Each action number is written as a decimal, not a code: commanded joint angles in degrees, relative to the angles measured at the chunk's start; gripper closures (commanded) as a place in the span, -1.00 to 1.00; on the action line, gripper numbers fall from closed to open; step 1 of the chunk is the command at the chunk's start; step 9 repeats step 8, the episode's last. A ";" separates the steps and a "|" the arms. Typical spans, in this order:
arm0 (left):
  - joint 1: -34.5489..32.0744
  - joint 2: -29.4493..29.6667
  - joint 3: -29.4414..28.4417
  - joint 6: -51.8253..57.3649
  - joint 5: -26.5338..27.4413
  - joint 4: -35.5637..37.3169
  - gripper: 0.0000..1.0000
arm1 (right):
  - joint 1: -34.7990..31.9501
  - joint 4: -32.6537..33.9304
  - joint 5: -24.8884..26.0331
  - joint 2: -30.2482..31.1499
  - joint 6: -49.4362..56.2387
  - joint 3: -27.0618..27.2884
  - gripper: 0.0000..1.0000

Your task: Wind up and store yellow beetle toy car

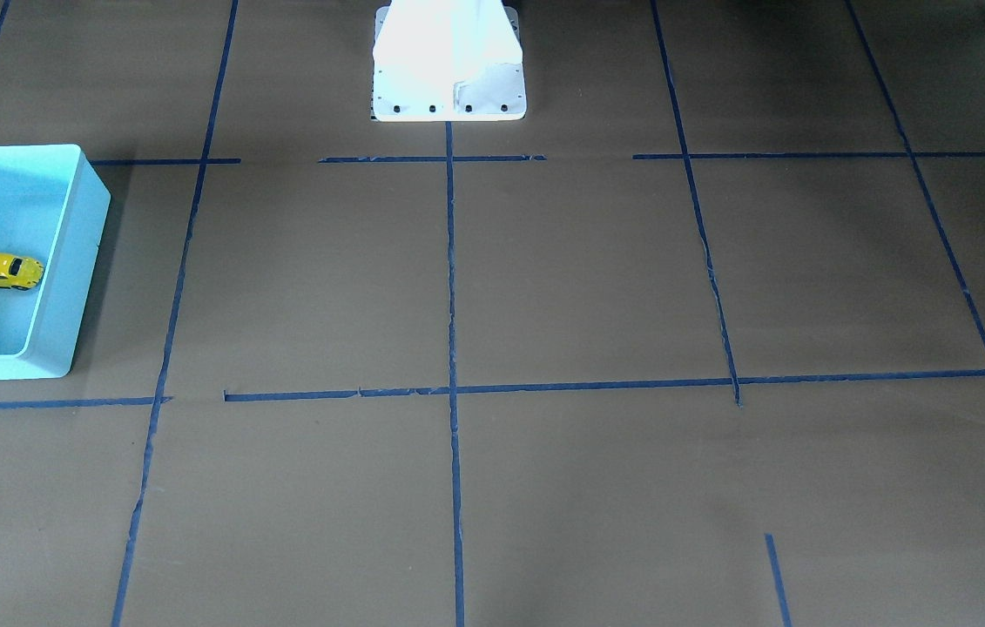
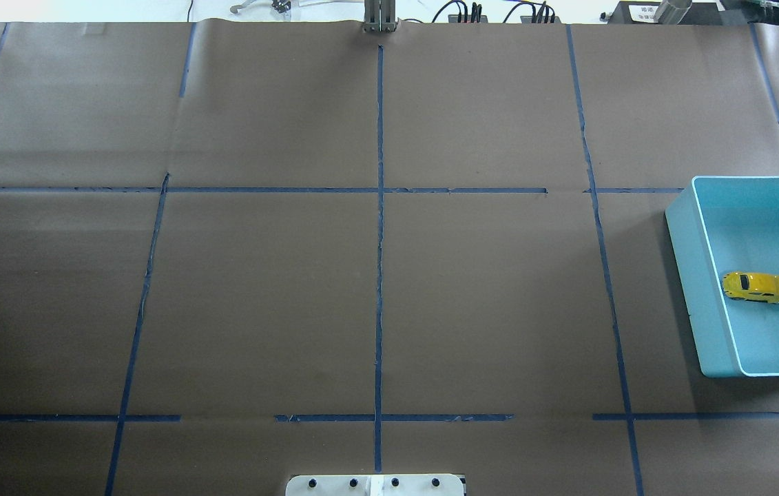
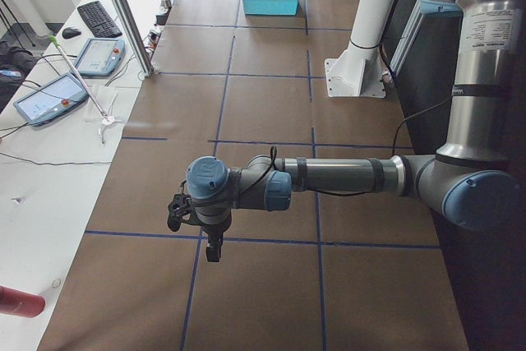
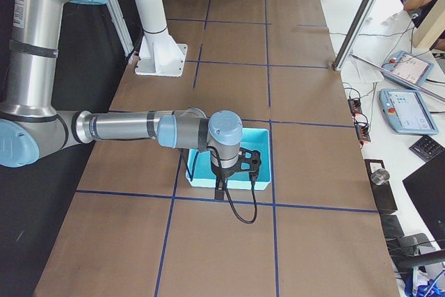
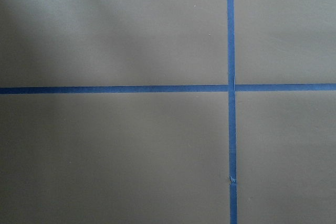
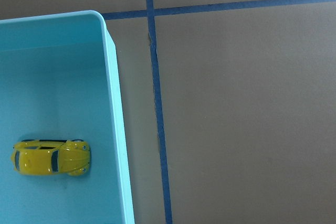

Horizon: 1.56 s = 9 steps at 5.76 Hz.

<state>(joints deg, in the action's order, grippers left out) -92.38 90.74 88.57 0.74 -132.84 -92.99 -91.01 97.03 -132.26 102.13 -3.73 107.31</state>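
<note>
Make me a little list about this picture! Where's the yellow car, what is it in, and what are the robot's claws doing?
Car: yellow, on its wheels on the floor of the bin
Bin: light blue, open top, on the table on the robot's right
Right claw: hangs above the bin's edge; open or shut, cannot tell
Left claw: hangs over bare table, far from the bin; open or shut, cannot tell
Tape: blue lines across the brown table
Stored: yes, nothing holds the car
</note>
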 commanded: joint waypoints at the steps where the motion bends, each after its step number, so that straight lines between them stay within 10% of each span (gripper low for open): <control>1: 0.01 -0.04 -0.15 -0.12 0.04 0.00 -1.00 | -0.04 0.00 -0.01 0.00 0.04 0.00 -1.00; 9: 0.10 -0.13 0.02 0.50 0.04 -0.09 -1.00 | -0.04 0.00 -0.10 0.00 0.04 -0.17 -1.00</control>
